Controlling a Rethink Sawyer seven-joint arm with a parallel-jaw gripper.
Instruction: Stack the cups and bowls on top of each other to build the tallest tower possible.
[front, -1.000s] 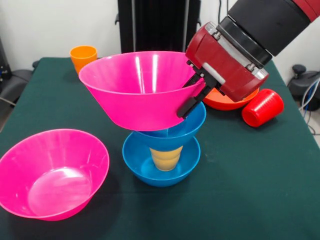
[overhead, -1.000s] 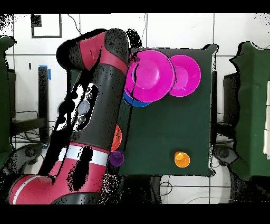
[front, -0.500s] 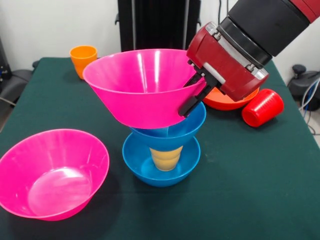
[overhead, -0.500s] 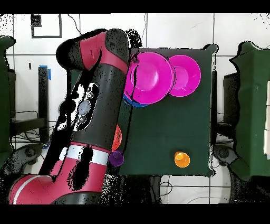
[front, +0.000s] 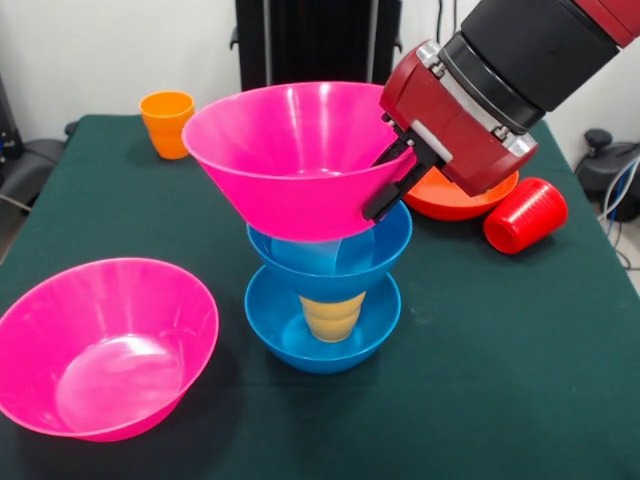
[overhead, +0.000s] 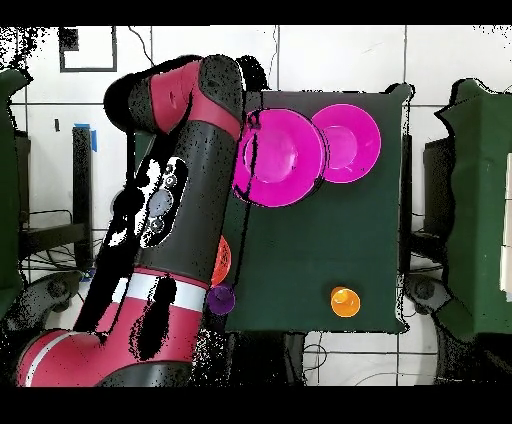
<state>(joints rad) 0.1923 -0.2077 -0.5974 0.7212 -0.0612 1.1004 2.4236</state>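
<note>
My gripper (front: 384, 188) is shut on the right rim of a large pink bowl (front: 300, 160) and holds it tilted just above the tower. The tower is a blue bowl (front: 322, 340) on the table, a yellow cup (front: 332, 316) upright in it, and a second blue bowl (front: 335, 262) on the cup. The pink bowl's base hangs over the upper blue bowl's mouth; I cannot tell if they touch. In the overhead view the held pink bowl (overhead: 280, 158) covers the tower. The light blue cup is partly hidden in the front view.
A second pink bowl (front: 105, 345) stands at the front left. An orange cup (front: 167, 122) is at the far left. An orange-red bowl (front: 455, 203) and a red cup (front: 525, 215) on its side lie to the right. A purple cup (overhead: 221, 298) shows in the overhead view.
The gripper has moved the pink bowl slightly to the right in the front view and a little toward the back, still over the tower. Nothing else has moved.
</note>
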